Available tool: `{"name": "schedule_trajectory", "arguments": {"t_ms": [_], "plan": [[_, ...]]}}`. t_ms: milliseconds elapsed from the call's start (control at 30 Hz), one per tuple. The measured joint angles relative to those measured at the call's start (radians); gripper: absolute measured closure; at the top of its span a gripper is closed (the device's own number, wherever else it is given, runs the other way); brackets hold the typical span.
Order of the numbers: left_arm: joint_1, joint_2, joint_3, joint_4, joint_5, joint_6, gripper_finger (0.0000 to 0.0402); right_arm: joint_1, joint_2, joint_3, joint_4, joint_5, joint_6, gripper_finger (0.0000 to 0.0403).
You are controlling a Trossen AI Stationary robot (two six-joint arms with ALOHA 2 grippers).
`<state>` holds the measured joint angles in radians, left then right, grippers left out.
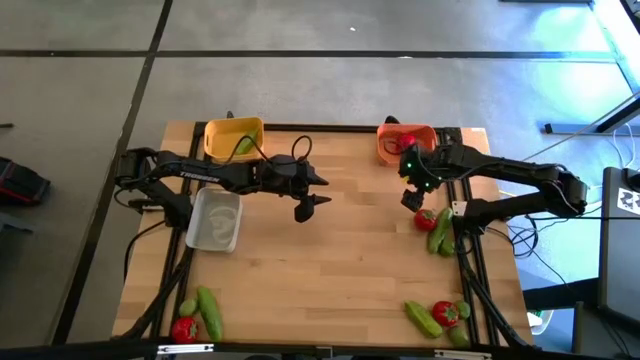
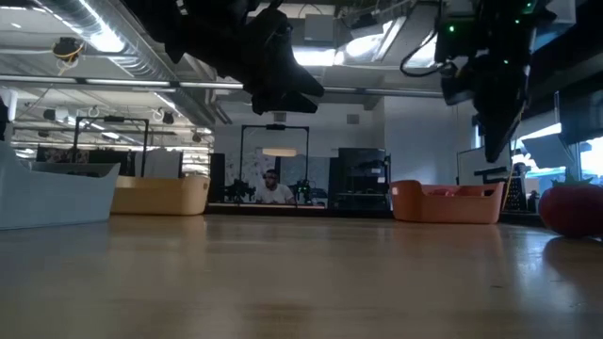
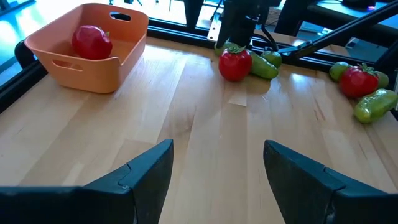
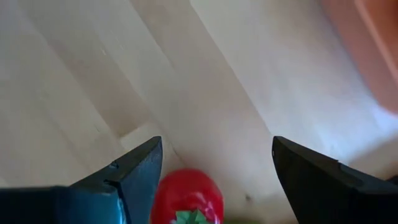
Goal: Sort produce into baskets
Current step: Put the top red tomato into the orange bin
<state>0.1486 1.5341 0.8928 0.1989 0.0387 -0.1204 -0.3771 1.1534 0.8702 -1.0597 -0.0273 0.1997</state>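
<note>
Right claw (image 4: 214, 168) open | above red tomato (image 4: 186, 198) | beside orange basket (image 1: 392, 146)

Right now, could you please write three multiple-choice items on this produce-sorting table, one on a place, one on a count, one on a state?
1. Where is the right gripper?
A. Over the yellow bin
B. Above the round red tomato piece beside the orange plastic bin
C. Inside the whitish tray

2. How many red pieces lie in the orange plastic bin?
A. None
B. One
C. Three

3. How do the left gripper jaws stand?
A. Open, empty
B. Shut on a cucumber
C. Shut on a tomato

Answers:
1 B: the right wrist view shows that tomato between its fingers.
2 B: the left wrist view shows a single red piece inside.
3 A: bare wooden table shows between them.
</note>
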Motion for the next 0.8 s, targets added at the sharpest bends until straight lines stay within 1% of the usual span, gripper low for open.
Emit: {"name": "schedule_trajectory", "arguments": {"t_ms": [300,467,600,800], "plan": [[0.000,0.000,0.000,0.000,0.000,0.000,0.0156,0.000,0.000,-0.033,-0.091,0.000,0.078,0.0111],[0.000,0.000,0.000,0.000,0.000,0.012,0.0156,0.000,0.000,-0.051,-0.102,-0.004,0.092,0.0111],[0.000,0.000,0.000,0.000,0.000,0.012,0.0156,0.005,0.000,-0.079,-0.121,-0.077,0.121,0.0111],[0.000,0.000,0.000,0.000,0.000,0.013,0.0156,0.072,0.000,-0.124,-0.127,-0.103,0.167,0.0111]]}}
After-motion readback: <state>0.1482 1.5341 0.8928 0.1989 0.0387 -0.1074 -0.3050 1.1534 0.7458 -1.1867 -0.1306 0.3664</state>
